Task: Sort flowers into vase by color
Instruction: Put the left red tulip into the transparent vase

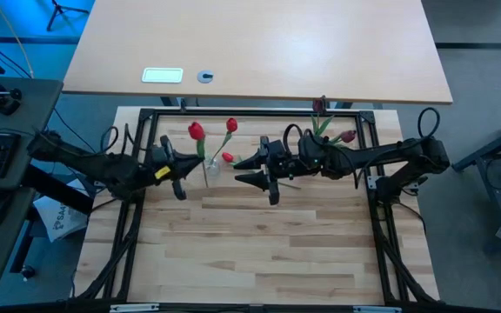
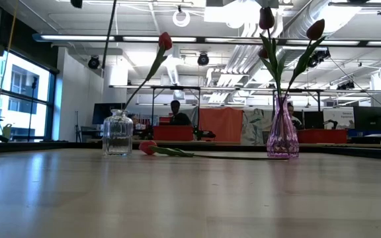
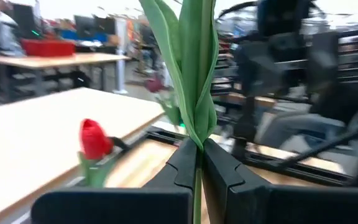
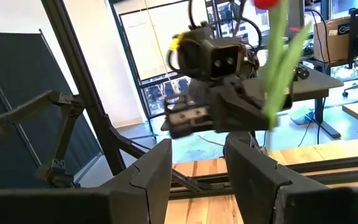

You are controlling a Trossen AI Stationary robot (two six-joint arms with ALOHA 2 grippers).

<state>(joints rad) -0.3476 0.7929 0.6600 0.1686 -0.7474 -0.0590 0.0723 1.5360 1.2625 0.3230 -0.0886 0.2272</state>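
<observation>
My left gripper [image 1: 194,165] is shut on a red tulip [image 1: 196,130], just left of the clear glass vase [image 2: 118,132]. A second red tulip [image 2: 165,41] leans in that vase by its stem. A third red tulip [image 2: 148,147] lies flat on the table beside it. The purple vase [image 2: 283,132] holds two dark maroon tulips [image 2: 266,16], [image 2: 315,28]; a third one shows lower down, among the leaves. My right gripper [image 1: 255,176] is open, right of the clear vase, empty and facing the left gripper. My left gripper pinches the red tulip between its two fingers by the green stem and leaves [image 3: 196,140]. In the right wrist view the hold is at the foot of the leaves. The fingers come level from the table's left, across the stem. The tulip stands upright, head above the fingers.
A black frame [image 1: 250,111] runs around the wooden work surface. The right arm [image 1: 355,156] reaches across in front of the purple vase. The near half of the table [image 1: 250,252] is bare wood. People and desks show in the room behind.
</observation>
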